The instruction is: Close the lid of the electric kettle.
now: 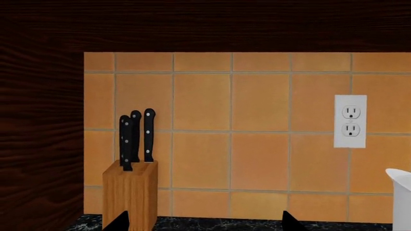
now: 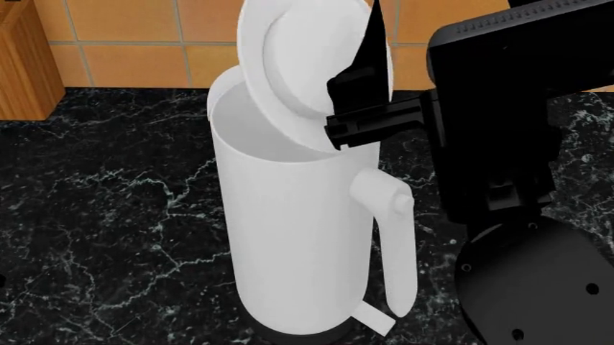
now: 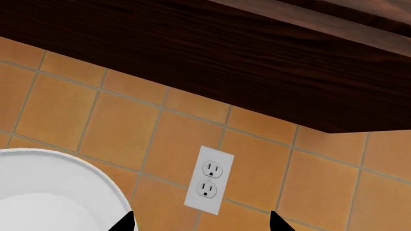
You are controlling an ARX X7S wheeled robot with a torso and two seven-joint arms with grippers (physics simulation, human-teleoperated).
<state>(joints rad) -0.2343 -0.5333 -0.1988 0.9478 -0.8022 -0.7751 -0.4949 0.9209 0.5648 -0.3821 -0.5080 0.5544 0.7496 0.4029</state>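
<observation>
The tall white electric kettle [image 2: 287,237] stands on the black marble counter [image 2: 106,215], its handle [image 2: 395,237] toward the right. Its round lid [image 2: 292,57] stands open, tilted up over the handle side. My right gripper [image 3: 202,224] is open and holds nothing. One black finger [image 2: 364,65] lies against the lid's right edge. In the right wrist view the lid [image 3: 51,192] sits just beside one fingertip. My left gripper [image 1: 205,224] is open and empty, facing the tiled wall. A white part of the kettle [image 1: 401,197] shows at the edge of the left wrist view.
A wooden knife block [image 1: 132,192] with black-handled knives stands at the back left, also in the head view [image 2: 19,65]. A white wall outlet [image 1: 350,120] is on the orange tiles. Dark wood cabinets [image 3: 224,48] hang above. My right arm's black body [image 2: 508,108] is right of the kettle.
</observation>
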